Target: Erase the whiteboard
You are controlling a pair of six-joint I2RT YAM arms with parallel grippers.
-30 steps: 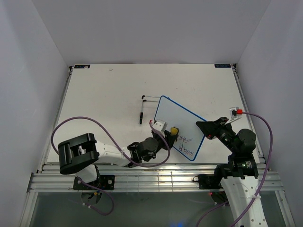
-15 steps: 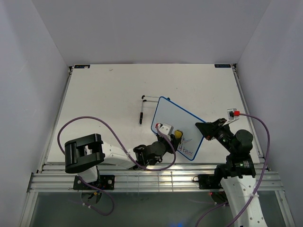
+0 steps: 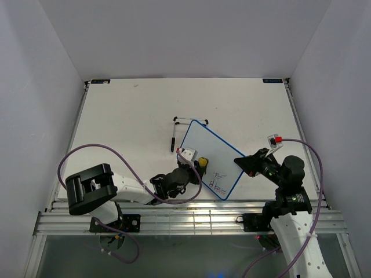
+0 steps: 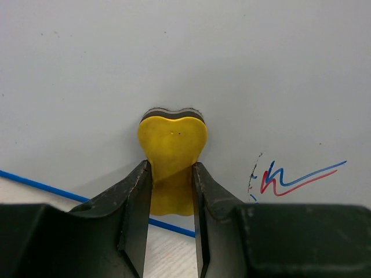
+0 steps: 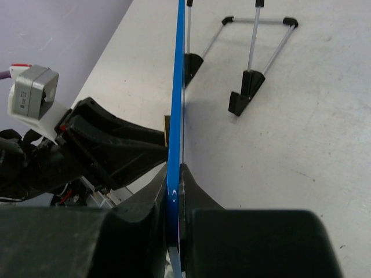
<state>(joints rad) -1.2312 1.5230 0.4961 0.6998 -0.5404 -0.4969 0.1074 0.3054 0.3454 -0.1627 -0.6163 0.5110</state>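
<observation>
The whiteboard [image 3: 211, 159], white with a blue frame, is held tilted above the table. My right gripper [image 3: 246, 164] is shut on its right edge; in the right wrist view the blue frame [image 5: 177, 104] runs edge-on between the jaws [image 5: 174, 191]. Handwriting [image 3: 219, 180] remains near the board's lower corner, seen as blue and red strokes [image 4: 290, 176] in the left wrist view. My left gripper [image 3: 197, 165] is shut on a small yellow eraser [image 4: 172, 142], which presses against the board's white face left of the writing.
The board's two black stand feet [image 5: 246, 95] with thin wire legs lie on the table behind the board, also visible from above as the wire stand [image 3: 177, 133]. The table's near edge rail [image 3: 191, 211] runs just below both arms.
The board has shifted left and tilted with my right gripper. My left gripper and eraser moved left across the board face; less writing shows than a second ago.
</observation>
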